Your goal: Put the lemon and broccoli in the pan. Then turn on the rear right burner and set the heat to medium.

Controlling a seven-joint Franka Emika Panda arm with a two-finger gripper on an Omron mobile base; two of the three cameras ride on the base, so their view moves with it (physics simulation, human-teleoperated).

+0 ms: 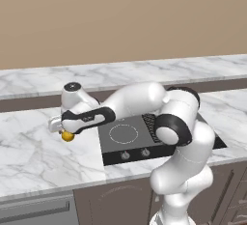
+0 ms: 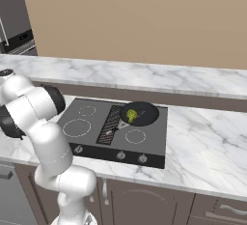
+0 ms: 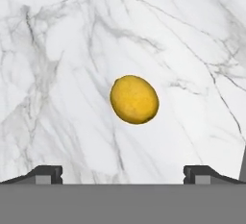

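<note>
Left base view: the arm reaches out to nine o'clock over the marble desk (image 1: 34, 156), clear of the cooktop (image 1: 144, 142). The lemon (image 1: 67, 136) sits directly beneath the hand, which partly covers it.

Right base view: the pan (image 2: 140, 113) stands on the rear right burner with the broccoli (image 2: 131, 116) inside. The robot's own body blocks the desk at nine o'clock.

Hand view: the lemon (image 3: 134, 99) lies on bare marble, centred. The gripper (image 3: 123, 174) has its jaws wide apart, holding nothing.
</note>
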